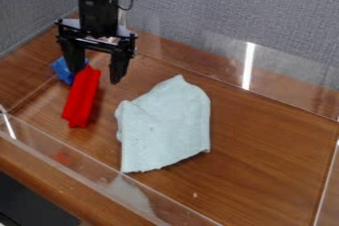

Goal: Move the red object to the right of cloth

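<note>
The red object (81,96) is a long bright red block lying on the wooden table, to the left of the cloth (166,123), a pale blue-green rumpled towel. My gripper (94,66) points straight down with its black fingers spread open, hanging just above the far end of the red block. One finger (66,63) stands on the block's left and the other on its right. Nothing is held between them.
A small blue cube (61,68) sits behind the red block's far end, partly hidden by my left finger. Clear acrylic walls (252,66) ring the table. Bare wood lies to the right of the cloth.
</note>
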{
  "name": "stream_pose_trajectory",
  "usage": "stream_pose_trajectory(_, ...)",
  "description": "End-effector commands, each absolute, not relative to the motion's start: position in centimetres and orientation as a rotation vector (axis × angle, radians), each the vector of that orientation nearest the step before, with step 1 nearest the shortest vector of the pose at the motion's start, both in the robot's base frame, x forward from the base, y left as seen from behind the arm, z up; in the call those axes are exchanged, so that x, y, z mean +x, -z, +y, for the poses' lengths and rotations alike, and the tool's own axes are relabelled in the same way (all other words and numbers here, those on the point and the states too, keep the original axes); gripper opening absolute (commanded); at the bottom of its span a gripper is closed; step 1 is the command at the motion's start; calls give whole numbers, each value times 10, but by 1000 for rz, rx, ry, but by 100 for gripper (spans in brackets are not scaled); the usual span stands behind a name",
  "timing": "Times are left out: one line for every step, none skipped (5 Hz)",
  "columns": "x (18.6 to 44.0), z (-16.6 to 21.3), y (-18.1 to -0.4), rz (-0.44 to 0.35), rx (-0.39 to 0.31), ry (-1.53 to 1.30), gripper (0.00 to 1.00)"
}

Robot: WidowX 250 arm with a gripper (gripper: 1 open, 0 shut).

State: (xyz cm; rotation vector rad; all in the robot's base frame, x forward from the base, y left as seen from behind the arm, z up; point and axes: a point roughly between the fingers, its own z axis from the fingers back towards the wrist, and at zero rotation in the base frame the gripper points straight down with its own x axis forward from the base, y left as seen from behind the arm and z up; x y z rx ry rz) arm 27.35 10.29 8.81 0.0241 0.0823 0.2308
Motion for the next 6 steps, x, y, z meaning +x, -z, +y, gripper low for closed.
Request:
stream_pose_trajectory(276, 106, -90, 54, 37, -237, 100)
stream_pose_trajectory(276, 108, -84, 55, 41, -247, 100)
stream_pose_trajectory(276, 110, -79, 54, 45, -254, 100)
stream_pose_trajectory(276, 113, -76, 51, 48, -260, 100)
stream_pose_trajectory(277, 116, -74, 47, 48, -267, 100)
stream_pose_trajectory(277, 119, -73, 42, 45, -276, 100)
